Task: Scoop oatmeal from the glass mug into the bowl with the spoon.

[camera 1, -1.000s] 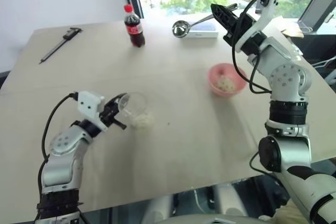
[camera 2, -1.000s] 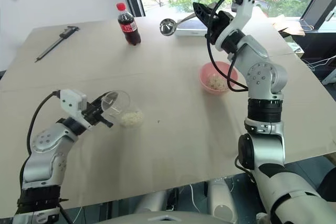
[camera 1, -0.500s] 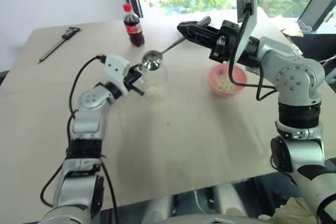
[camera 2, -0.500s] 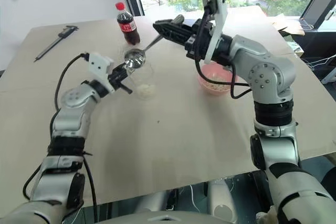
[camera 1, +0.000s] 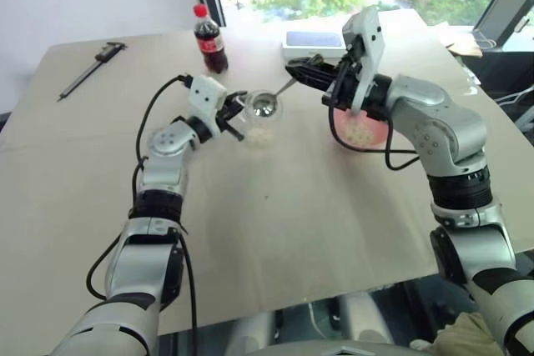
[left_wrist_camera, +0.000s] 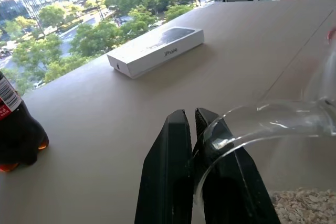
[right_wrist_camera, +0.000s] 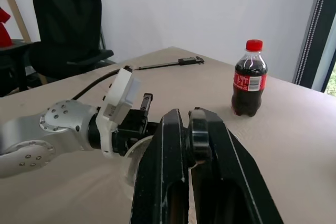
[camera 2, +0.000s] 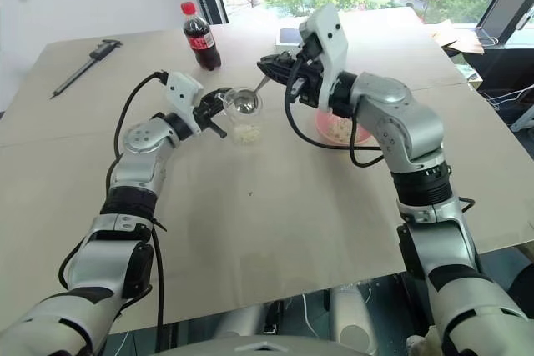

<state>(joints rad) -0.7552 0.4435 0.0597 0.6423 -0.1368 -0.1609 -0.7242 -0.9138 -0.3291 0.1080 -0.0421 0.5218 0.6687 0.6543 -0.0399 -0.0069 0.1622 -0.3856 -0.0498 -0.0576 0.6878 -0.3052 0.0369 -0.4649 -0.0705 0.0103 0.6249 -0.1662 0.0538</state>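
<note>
Your surface = big beige table (camera 1: 275,231), matte, a seam line across it, near edge runs diagonal. Room: white wall on your left, dark window frames, trees + daylight behind the glass; black office chair (right_wrist_camera: 68,19) shows in rt wrist view.

Left gripper (camera 1: 236,114) closed tight on the glass mug (camera 1: 264,116), fingers (left_wrist_camera: 173,182) pinching its handle, mug about upright, mouth up, lifted off the table mid-table. Oatmeal (left_wrist_camera: 304,205) sits in the bottom of the mug.

Right gripper (camera 1: 302,71) clamped on the spoon (camera 1: 274,99) handle, fingers (right_wrist_camera: 168,182) together, no gap. Spoon slants down from it, its oval bowl at/inside the mug mouth. Can't tell if any grains are on it.

Pink bowl (camera 2: 360,132) on the table just behind the rt forearm, partly hidden, pale oatmeal inside, near the mug but apart.

Far side: cola bottle (camera 1: 213,41) upright w/ red cap, white phone box (camera 1: 313,40) flat near the window edge, dark caliper (camera 1: 90,71) lying far left, well apart from everything
</note>
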